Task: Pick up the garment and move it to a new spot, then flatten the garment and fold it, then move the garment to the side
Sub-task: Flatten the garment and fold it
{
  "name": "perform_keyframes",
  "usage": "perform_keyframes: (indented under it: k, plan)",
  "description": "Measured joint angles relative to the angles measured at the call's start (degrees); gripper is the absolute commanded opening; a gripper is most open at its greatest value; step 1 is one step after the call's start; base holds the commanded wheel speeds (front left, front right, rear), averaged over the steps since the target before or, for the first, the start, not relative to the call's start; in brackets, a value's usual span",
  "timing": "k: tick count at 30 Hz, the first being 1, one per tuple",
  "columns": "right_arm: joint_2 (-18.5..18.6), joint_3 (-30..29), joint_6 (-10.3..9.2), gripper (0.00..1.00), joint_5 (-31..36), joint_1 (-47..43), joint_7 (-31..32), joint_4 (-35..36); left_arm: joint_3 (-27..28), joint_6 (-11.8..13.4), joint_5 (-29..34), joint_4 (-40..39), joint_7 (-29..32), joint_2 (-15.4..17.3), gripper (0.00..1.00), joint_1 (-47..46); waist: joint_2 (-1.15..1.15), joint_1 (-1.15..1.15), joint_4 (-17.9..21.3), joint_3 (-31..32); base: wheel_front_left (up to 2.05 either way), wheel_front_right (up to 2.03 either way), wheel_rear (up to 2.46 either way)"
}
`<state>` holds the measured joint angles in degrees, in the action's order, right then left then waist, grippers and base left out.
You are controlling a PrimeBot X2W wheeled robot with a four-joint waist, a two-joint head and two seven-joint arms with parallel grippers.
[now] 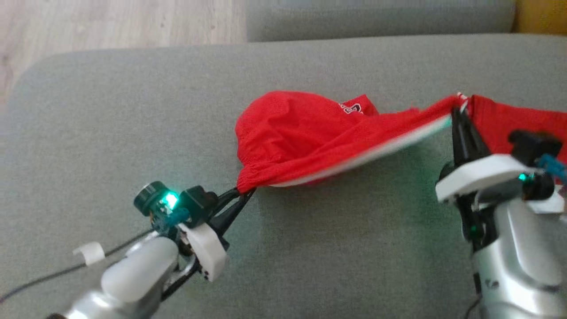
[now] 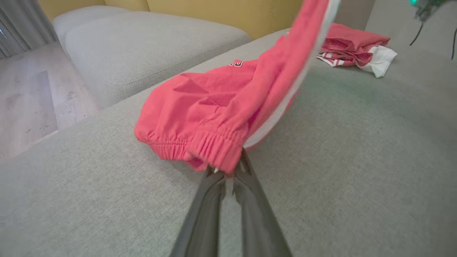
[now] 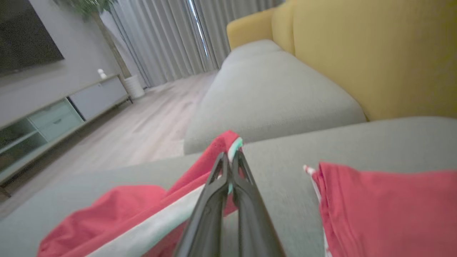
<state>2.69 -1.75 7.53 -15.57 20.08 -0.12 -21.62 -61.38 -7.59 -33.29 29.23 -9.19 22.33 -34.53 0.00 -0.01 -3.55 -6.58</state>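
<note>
The garment (image 1: 292, 133) is a pair of red shorts with a white side stripe, stretched between my two grippers above the grey sofa seat (image 1: 133, 133). My left gripper (image 1: 241, 195) is shut on its elastic waistband at the lower left corner; the left wrist view has the gathered waistband (image 2: 214, 146) pinched at the fingertips (image 2: 228, 175). At the right, my right gripper (image 1: 456, 116) is shut on the striped hem end, which is lifted. The right wrist view shows that gripper (image 3: 230, 160) closed on the red and white edge (image 3: 234, 141). The middle of the shorts sags onto the cushion.
A second red and white garment (image 1: 514, 124) lies folded on the seat just right of my right gripper, also seen as a red pile (image 2: 353, 48). Wooden floor (image 1: 88, 26) lies beyond the cushion's far-left edge. A yellow backrest (image 3: 375, 53) rises to the right.
</note>
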Motion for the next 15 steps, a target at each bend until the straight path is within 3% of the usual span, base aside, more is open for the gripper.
perform_keyframes:
  k: [7, 15]
  plan:
    - [0.0, 1.0, 0.0, 0.0, -1.1, 5.2, -0.5, 5.1, -3.2, 0.0, -7.7, -11.0, 6.0, 9.0, 0.0, -8.8, 0.0, 0.0, -0.9, 3.8, 0.0, 0.0, 0.0]
    - [0.1, 1.0, 0.0, 0.0, -1.0, 6.6, -0.4, 9.9, -2.7, 0.0, -14.2, -17.3, 11.4, 13.7, 0.0, -15.5, 0.0, 0.0, -1.8, 7.3, 0.0, 0.0, 0.0]
